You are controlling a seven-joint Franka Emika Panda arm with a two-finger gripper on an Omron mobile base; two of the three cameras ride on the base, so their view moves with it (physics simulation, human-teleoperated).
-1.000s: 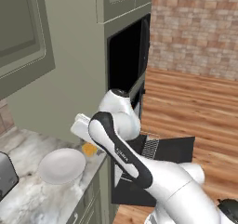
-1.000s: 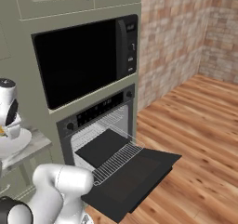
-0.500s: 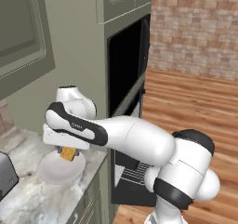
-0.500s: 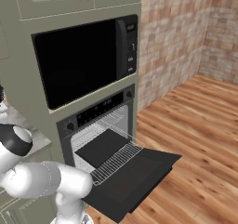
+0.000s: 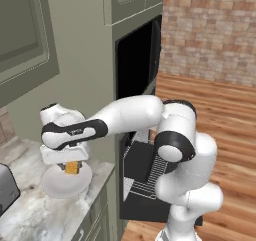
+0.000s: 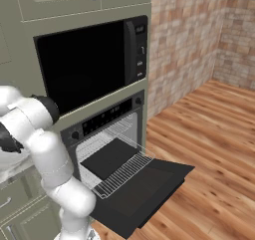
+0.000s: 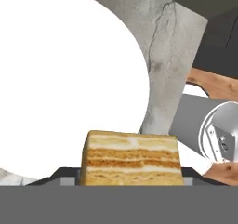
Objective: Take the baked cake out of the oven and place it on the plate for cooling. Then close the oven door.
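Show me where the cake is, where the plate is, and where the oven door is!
baked cake [image 7: 131,158]: hand view, on its layered side face, held by the gripper.
plate [image 5: 55,184]: left base view, on its bare white rim left of the cake.
oven door [image 6: 149,184]: right base view, on the dark glass of the opened panel.

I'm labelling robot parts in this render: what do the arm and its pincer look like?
The arm is glossy white, built of rounded tubular segments with dark grey to black bands at the joints. One black band near the wrist carries small pale lettering, too small to read. The pincer hangs from a blocky white hand. No loose cables show.
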